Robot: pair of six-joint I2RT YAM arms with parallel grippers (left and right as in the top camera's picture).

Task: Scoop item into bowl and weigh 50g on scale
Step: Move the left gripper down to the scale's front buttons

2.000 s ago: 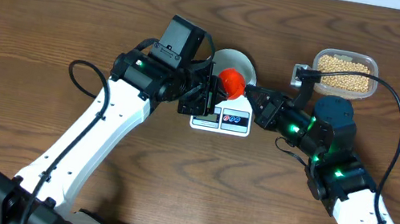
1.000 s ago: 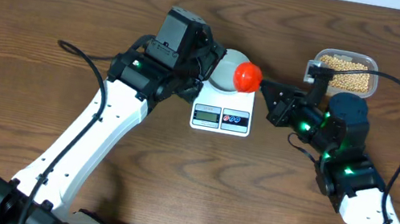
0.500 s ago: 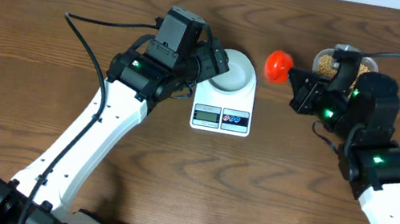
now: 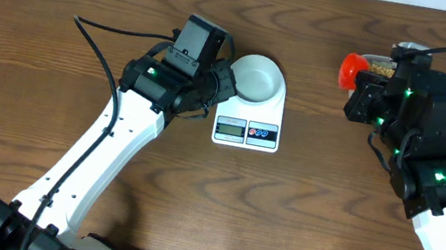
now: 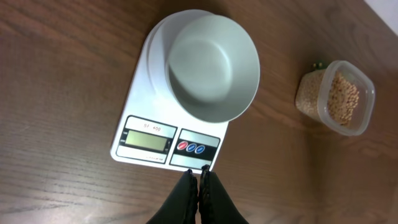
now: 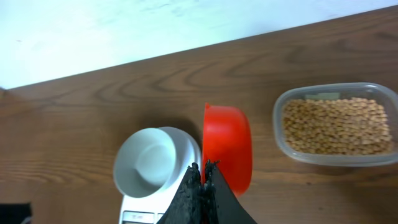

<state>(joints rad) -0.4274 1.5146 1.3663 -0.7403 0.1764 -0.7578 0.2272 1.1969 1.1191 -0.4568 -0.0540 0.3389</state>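
The pale grey-white bowl [image 4: 257, 77] stands empty on the white scale [image 4: 246, 132], also seen in the left wrist view [image 5: 214, 65] and right wrist view [image 6: 149, 163]. The scale [image 5: 165, 143] shows no reading on its display. The beans [image 6: 339, 126] fill a clear tub [image 4: 380, 68] at the back right, mostly hidden overhead by the right arm. My right gripper [image 6: 203, 167] is shut on a red scoop [image 6: 229, 154], held in the air between bowl and tub; the scoop [image 4: 352, 69] shows no beans. My left gripper [image 5: 198, 172] is shut and empty at the scale's left front.
The tub of beans also shows in the left wrist view [image 5: 336, 98]. The brown wooden table's back edge meets a white wall [image 6: 124, 31]. Cables trail from both arms.
My right gripper has carried the red scoop from over the bowl rightwards and back to near the bean tub. The left arm pulled back from the scale's front; the bowl is now uncovered.
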